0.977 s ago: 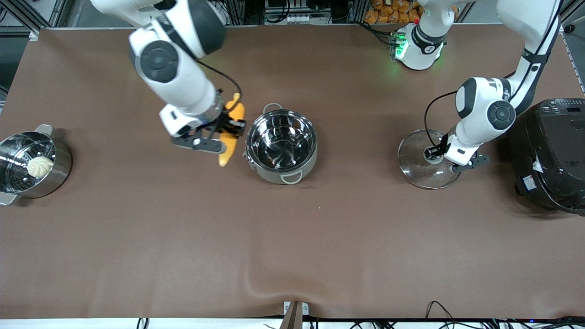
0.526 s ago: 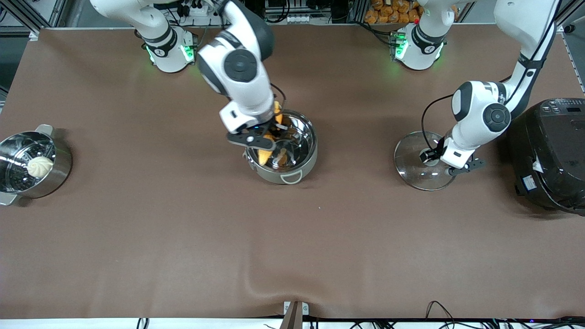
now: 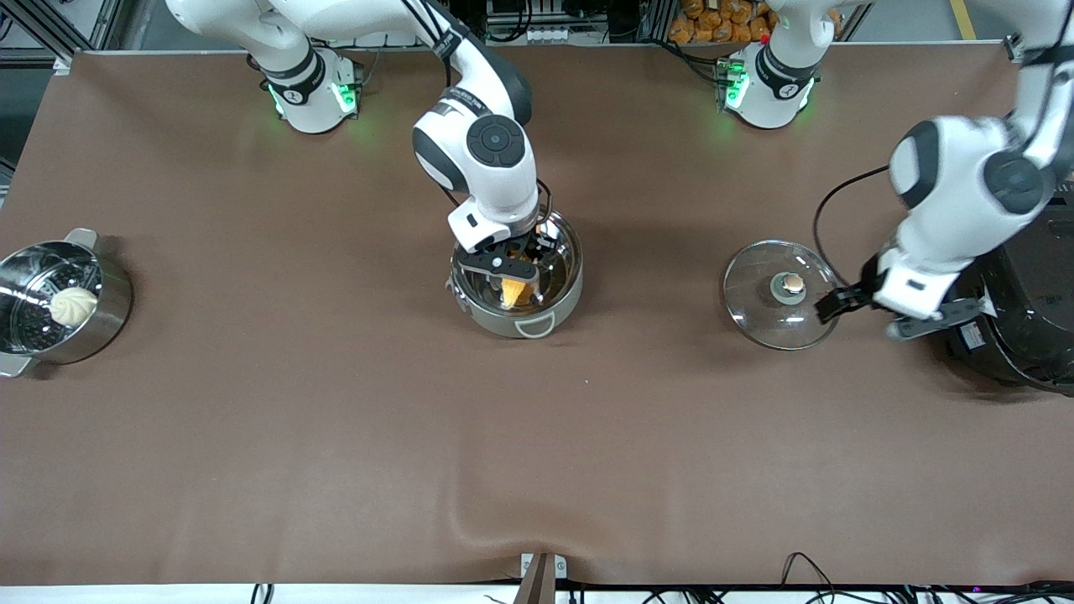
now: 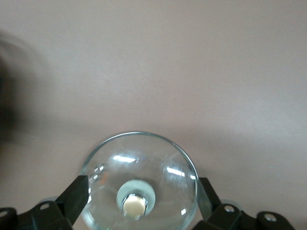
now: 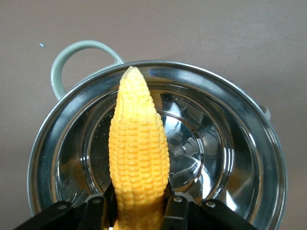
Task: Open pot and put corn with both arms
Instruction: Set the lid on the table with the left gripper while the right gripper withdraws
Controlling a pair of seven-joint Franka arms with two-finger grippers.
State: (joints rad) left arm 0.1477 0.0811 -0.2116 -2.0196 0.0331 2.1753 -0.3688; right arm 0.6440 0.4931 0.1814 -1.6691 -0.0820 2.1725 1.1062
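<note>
At mid-table, pot [image 3: 517,277]: is being left uncovered, standing on the brown table [image 3: 336,436].
Lid [image 3: 780,294]: is being left flat on the table toward the left arm's end.
Corn [image 5: 138,153]: is being clamped over the pot's inside by the right gripper [image 3: 518,256].
Left gripper [image 3: 847,300]: is being held spread apart above the lid's edge.

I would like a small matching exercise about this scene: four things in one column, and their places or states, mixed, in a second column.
1. corn
2. glass lid
3. white bun
4. left hand

a. open, beside the lid
b. flat on the table
c. in the steamer pot
d. held by the right hand over the pot

Pairs: 1-d, 2-b, 3-c, 4-a
</note>
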